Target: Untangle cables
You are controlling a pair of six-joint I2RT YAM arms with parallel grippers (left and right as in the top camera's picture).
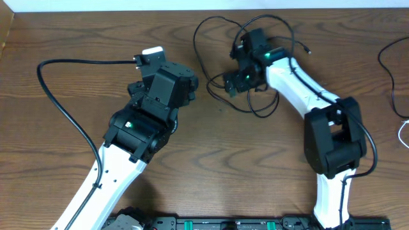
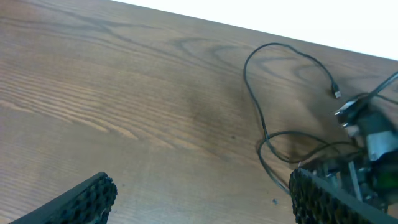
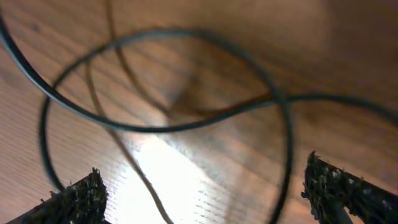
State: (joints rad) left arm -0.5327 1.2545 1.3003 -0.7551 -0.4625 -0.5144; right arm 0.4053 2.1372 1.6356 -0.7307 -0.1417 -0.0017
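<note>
— Where are the cables?
— Tangled at the desk's far middle, under the right claw; it's spread apart, seemingly touching nothing.
— Left claw?
— Also apart, empty, left of them.

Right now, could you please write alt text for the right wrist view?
Black cables loop and cross on a wooden table, blurred and close up. The open right pincer hangs above them, its fingertips at the bottom corners.
</note>
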